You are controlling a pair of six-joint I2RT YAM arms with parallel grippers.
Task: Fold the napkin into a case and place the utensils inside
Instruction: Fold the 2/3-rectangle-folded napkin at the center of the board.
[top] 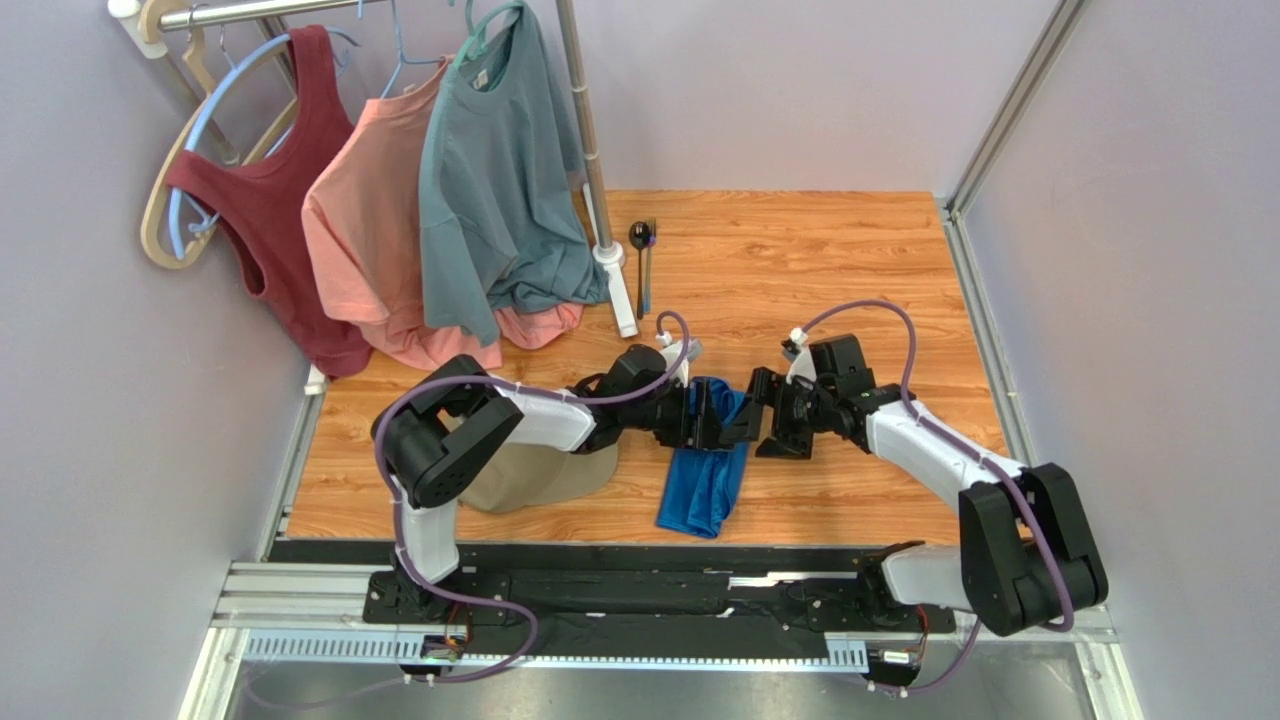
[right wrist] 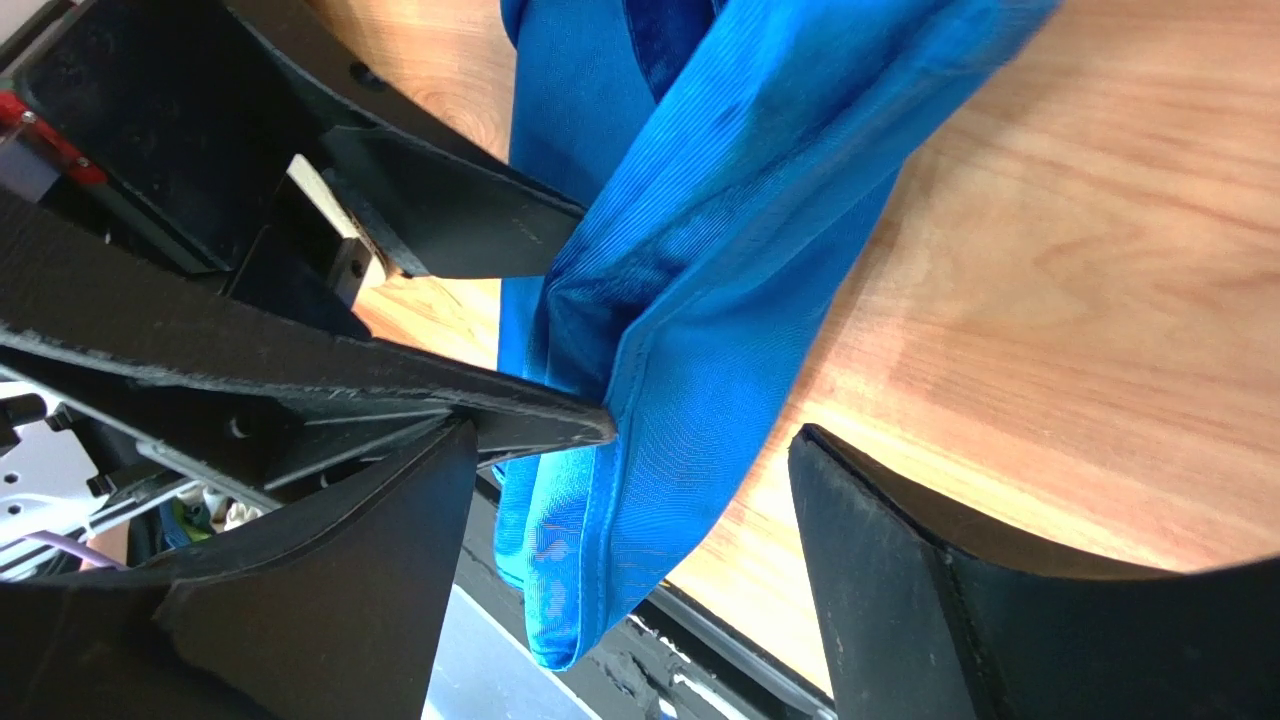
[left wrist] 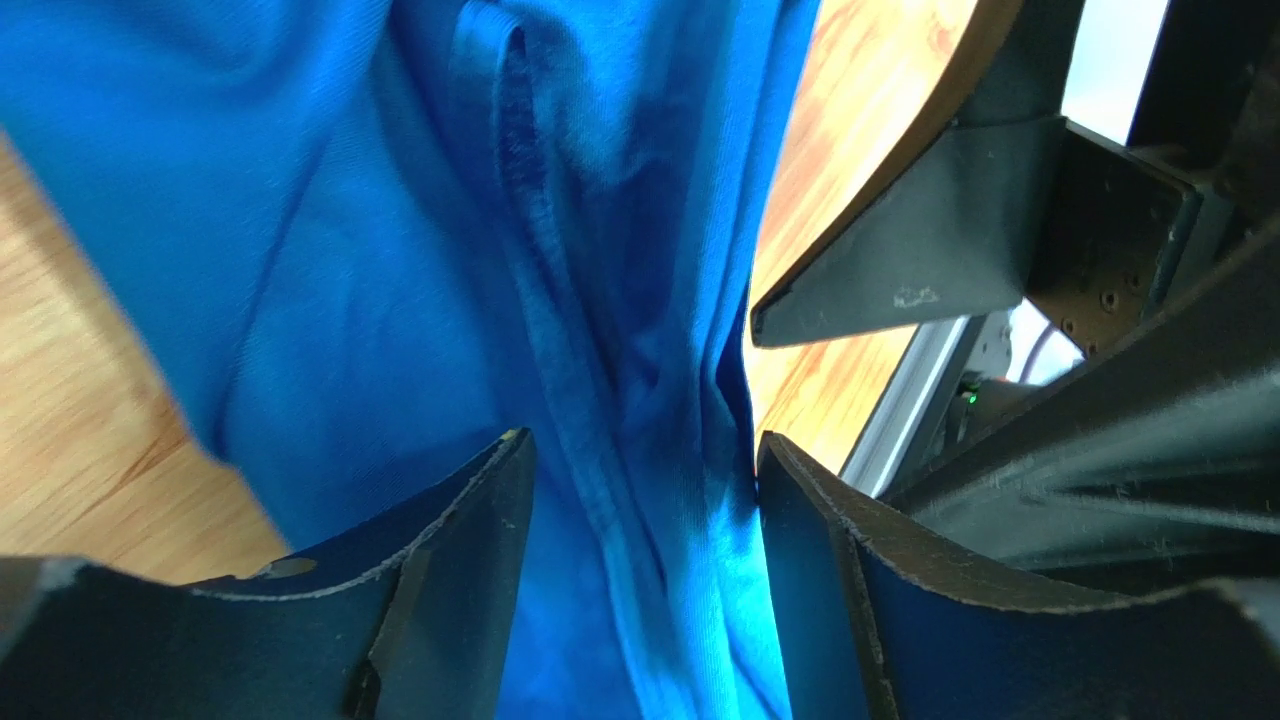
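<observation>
A wood-grain tabletop [top: 842, 270] sits boxed in by pale grey walls [top: 150, 450]. Nearest, the bright royal-blue, slightly shiny thin cloth napkin [top: 700, 488] lies bunched lengthwise. Its near end is close to the table's near edge, right of a tan cloth cap [top: 549, 473]. Over its far end the left gripper [left wrist: 639, 450] hangs, fingers parted astride a raised ridge; it seems to grasp nothing, though contact is unclear. The right gripper [right wrist: 631, 435] faces it, spread wide and empty. The cloth looks limp, light and slippery, so its stitched hem [left wrist: 519, 255] is probably the surest hold. Farther off, two slender dark utensils [top: 643, 270] lie beside a white pole [top: 616, 285].
</observation>
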